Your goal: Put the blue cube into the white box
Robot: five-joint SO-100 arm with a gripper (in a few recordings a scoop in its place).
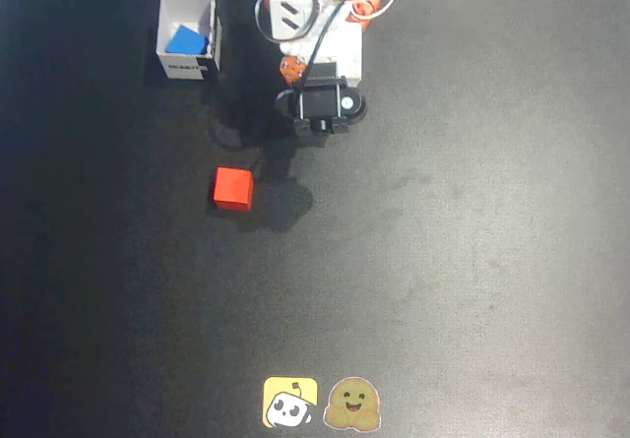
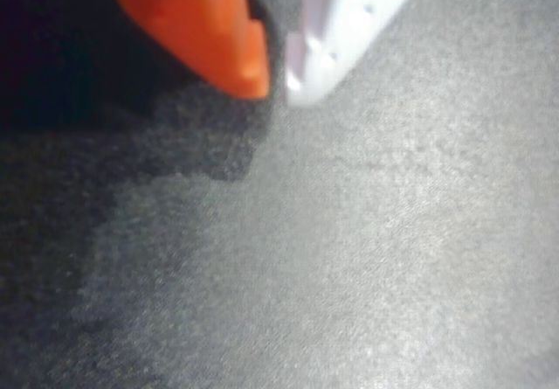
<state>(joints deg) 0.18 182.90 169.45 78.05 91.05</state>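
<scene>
Your hand (image 2: pixel 275 74) shows best in the wrist view: an orange finger (image 2: pixel 205 22) and a white finger (image 2: pixel 341 31) come in from the top edge, their tips nearly together with only a thin dark slit between them, and nothing sits in that slit. So the hand is closed down, or all but closed, and empty. Below the tips you see only the dark worktop (image 2: pixel 367 258), blurred and greyish, with a darker shadow spreading across the left side.

The overhead view gives you what the wrist camera cannot. There the arm (image 1: pixel 317 39) reaches down from the top edge, white and orange with a black block at its lower end, and the fingers themselves are tucked under that block, so you cannot judge the opening from above. The red cube (image 1: pixel 233 189) lies on the worktop (image 1: pixel 472 261) below and to the left of the arm's end, apart from it. The white box (image 1: pixel 187 51) stands near the top left, well apart from the arm, with a dark printed label on its lower wall. The blue cube (image 1: pixel 187 40) sits inside that box, tilted, against the right-hand wall. Near the bottom edge two small stickers (image 1: pixel 321 404) lie side by side, one yellow, one brownish.
</scene>
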